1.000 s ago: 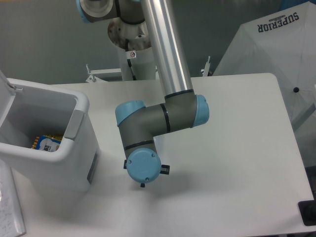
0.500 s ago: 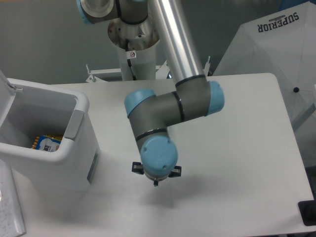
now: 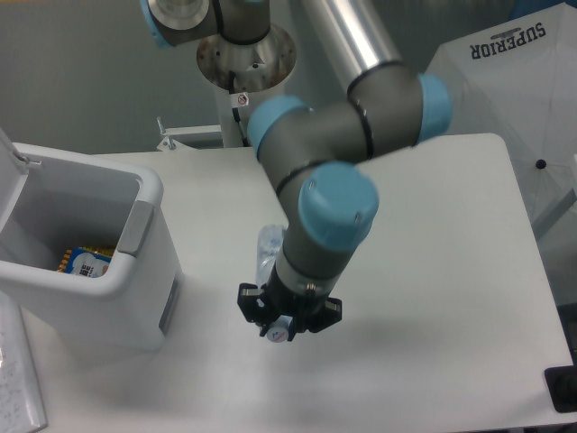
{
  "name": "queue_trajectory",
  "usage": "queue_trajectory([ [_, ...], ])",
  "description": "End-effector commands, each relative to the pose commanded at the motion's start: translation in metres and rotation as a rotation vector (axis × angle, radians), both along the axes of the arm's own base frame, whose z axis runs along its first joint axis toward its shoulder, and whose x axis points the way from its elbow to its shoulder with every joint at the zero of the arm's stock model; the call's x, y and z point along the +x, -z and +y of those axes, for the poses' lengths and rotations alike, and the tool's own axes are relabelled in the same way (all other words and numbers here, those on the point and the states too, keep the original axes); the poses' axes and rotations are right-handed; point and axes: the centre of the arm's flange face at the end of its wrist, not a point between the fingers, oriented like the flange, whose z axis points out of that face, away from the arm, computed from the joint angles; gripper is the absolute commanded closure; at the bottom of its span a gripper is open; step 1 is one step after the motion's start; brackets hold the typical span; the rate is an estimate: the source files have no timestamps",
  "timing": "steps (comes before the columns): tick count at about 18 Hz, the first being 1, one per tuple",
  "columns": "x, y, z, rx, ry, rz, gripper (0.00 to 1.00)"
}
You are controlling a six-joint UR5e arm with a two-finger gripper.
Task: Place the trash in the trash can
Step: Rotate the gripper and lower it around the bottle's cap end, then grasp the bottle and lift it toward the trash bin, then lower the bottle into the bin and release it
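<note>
The trash in view is a crushed clear plastic bottle (image 3: 267, 252) with a white cap at its upper end. It hangs slanted above the table's middle, below the gripper, with the cap up at the fingers. My gripper (image 3: 287, 317) points downward and is shut on the bottle near the cap. The trash can (image 3: 150, 193) is a large white bin on the left of the table, lid open, with a grey panel on its right side. It stands well left of the gripper. A yellow and blue packet (image 3: 85, 262) lies inside it.
The arm's grey and blue links (image 3: 335, 144) lean over the table's centre from the base post (image 3: 243, 99) at the back. A white "SUPERIOR" fabric cover (image 3: 505, 81) stands at the back right. A black object (image 3: 563, 388) sits at the front right corner.
The arm has swung right and risen toward the camera. The wrist has tilted, and the bottle, hidden under the arm before, now shows in the gripper.
</note>
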Motion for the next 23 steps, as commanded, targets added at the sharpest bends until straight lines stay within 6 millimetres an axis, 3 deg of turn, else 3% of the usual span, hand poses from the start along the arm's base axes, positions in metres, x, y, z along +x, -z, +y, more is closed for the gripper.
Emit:
queue_trajectory([
  [4,0.014,-0.050,-0.001,0.191,0.039,0.030,0.99],
  [9,0.055,-0.136,-0.022,0.393,0.116,0.061,0.99],
  [12,0.076,-0.176,-0.034,0.511,0.171,0.105,0.99],
  [17,0.114,-0.212,-0.044,0.635,0.264,0.101,0.98],
  [23,0.158,-0.221,-0.038,0.685,0.361,0.049,0.98],
])
